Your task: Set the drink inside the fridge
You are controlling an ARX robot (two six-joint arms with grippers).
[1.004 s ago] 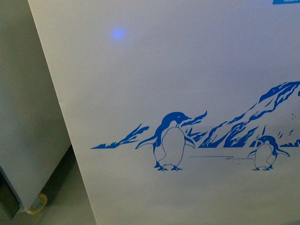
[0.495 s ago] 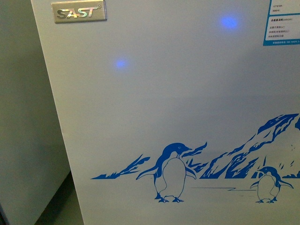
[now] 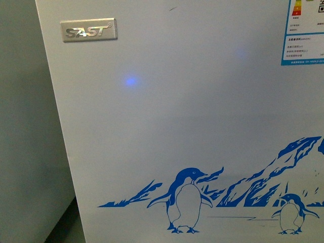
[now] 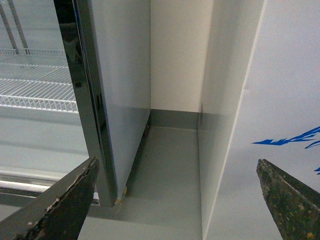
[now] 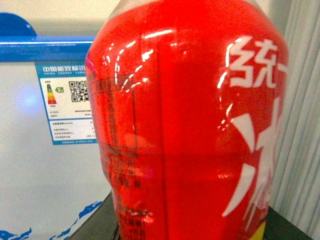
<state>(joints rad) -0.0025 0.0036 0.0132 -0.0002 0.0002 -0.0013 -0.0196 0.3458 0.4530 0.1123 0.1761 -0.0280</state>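
The drink (image 5: 190, 120) fills the right wrist view, its red label with white characters close to the camera. My right gripper (image 5: 192, 227) is shut on it, with dark fingers (image 5: 97, 220) showing at its base. The fridge (image 3: 192, 126) is the white chest cooler whose front wall fills the front view, with blue penguin artwork (image 3: 185, 200) and a SAST badge (image 3: 88, 30). Its blue rim (image 5: 45, 50) shows in the right wrist view. My left gripper (image 4: 176, 165) is open and empty, facing the gap beside the cooler's white side (image 4: 285, 100). Lids and baskets are out of view.
A tall upright fridge with a glass door (image 4: 40, 100) and wire shelves stands left of the cooler, and its grey side (image 3: 25, 126) shows in the front view. A narrow strip of grey floor (image 4: 165, 175) runs between them to a back wall. An energy label (image 3: 304, 33) sits on the cooler.
The penguin artwork has slid down in the front view. The SAST badge and the energy label have come into view at the top, so the camera has risen.
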